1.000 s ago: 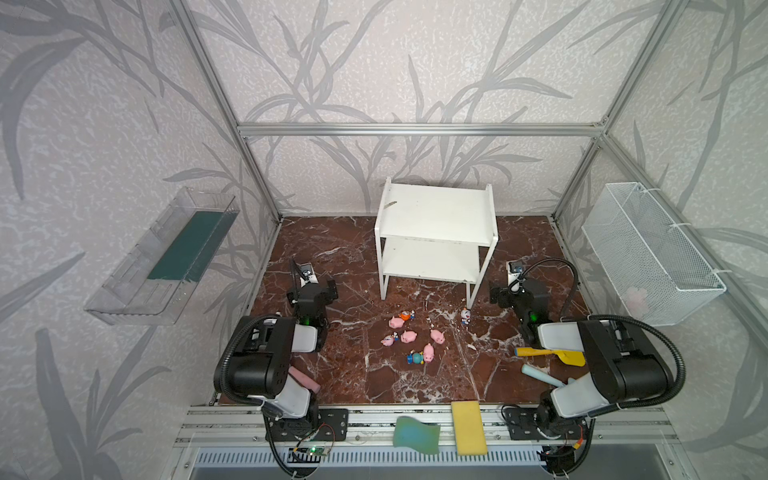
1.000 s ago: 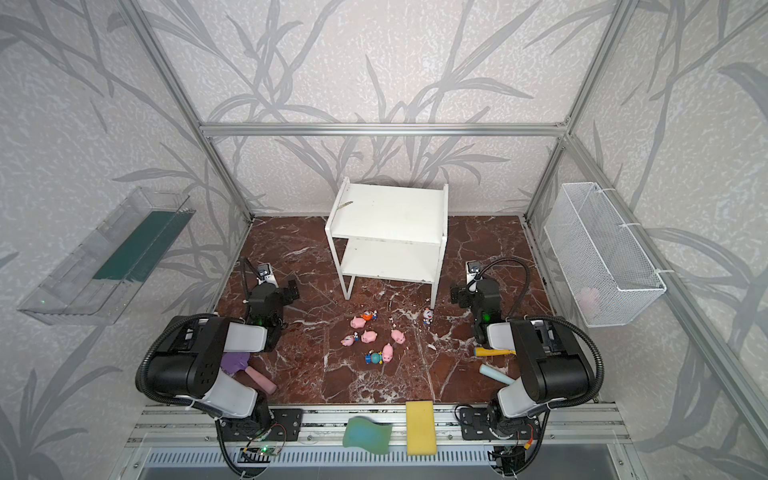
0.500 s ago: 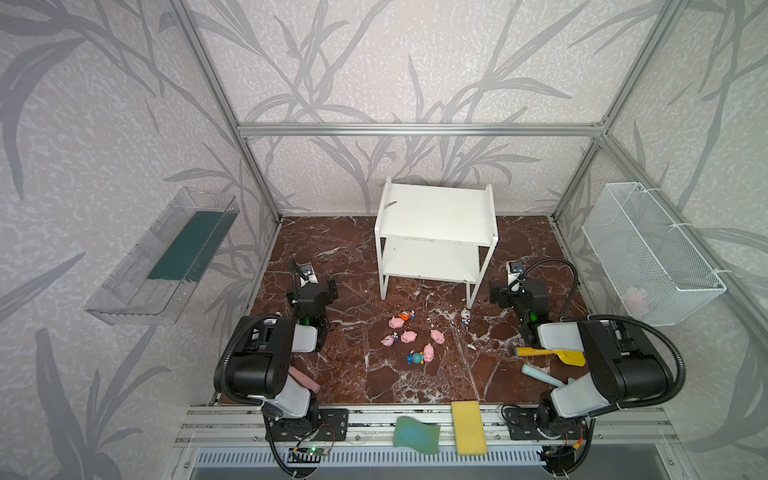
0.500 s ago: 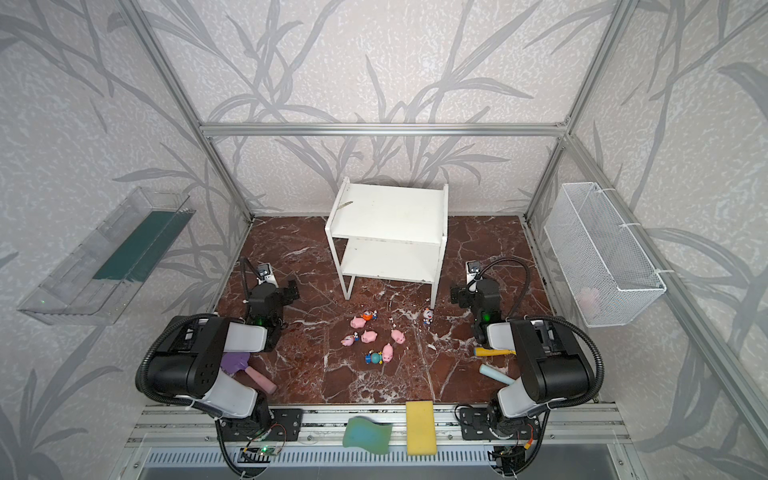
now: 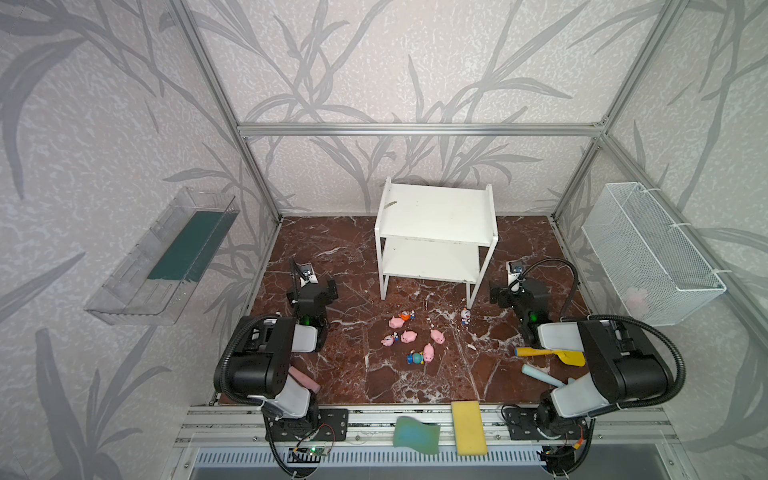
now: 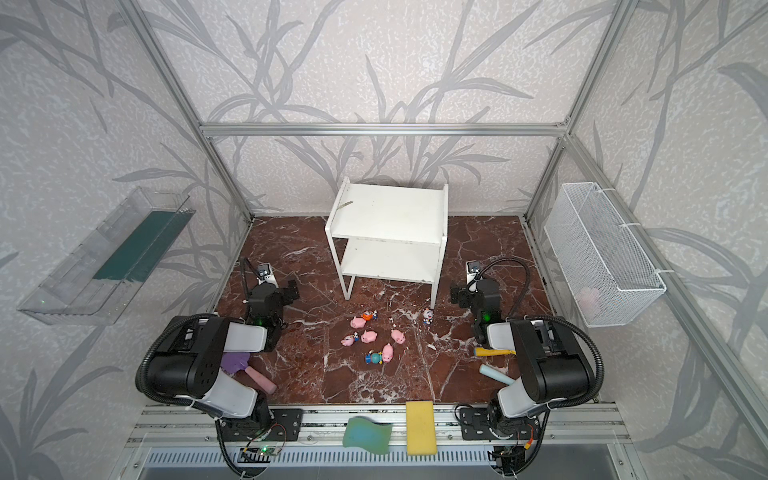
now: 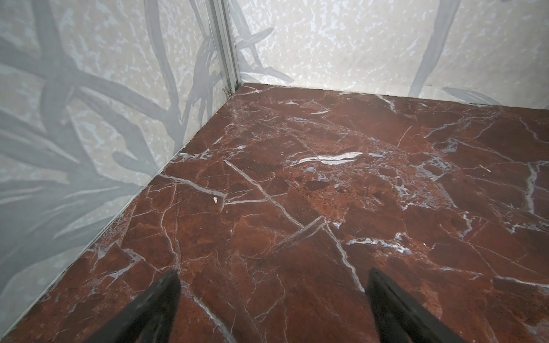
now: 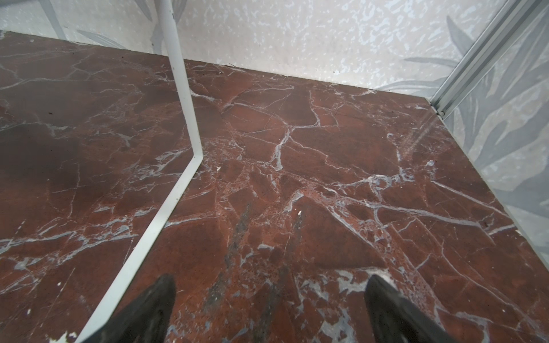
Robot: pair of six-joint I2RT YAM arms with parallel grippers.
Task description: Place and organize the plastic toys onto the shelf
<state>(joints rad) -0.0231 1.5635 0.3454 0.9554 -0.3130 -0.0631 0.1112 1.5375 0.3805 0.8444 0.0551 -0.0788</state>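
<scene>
The white two-tier shelf [image 5: 434, 232] [image 6: 388, 232] stands at the back middle of the marble floor, both boards bare. In front of it lie the plastic toys: several pink pigs [image 5: 409, 336] [image 6: 368, 336] in a loose cluster with tiny figurines among them, such as a teal one [image 5: 413, 357]. A white-blue figurine [image 5: 465, 316] [image 6: 427, 316] stands near the shelf's right front leg. My left gripper [image 5: 318, 287] [image 7: 273, 285] hangs open over bare floor, left of the shelf. My right gripper [image 5: 515, 291] [image 8: 270, 288] is open and empty beside a shelf leg [image 8: 184, 118].
A yellow shovel [image 5: 548, 353] and a teal-handled tool [image 5: 540, 374] lie by the right arm, a pink-handled tool [image 5: 305, 380] by the left. Yellow [image 5: 468, 422] and green [image 5: 415, 434] sponges sit on the front rail. A wire basket [image 5: 648, 253] and clear tray [image 5: 166, 257] hang on the walls.
</scene>
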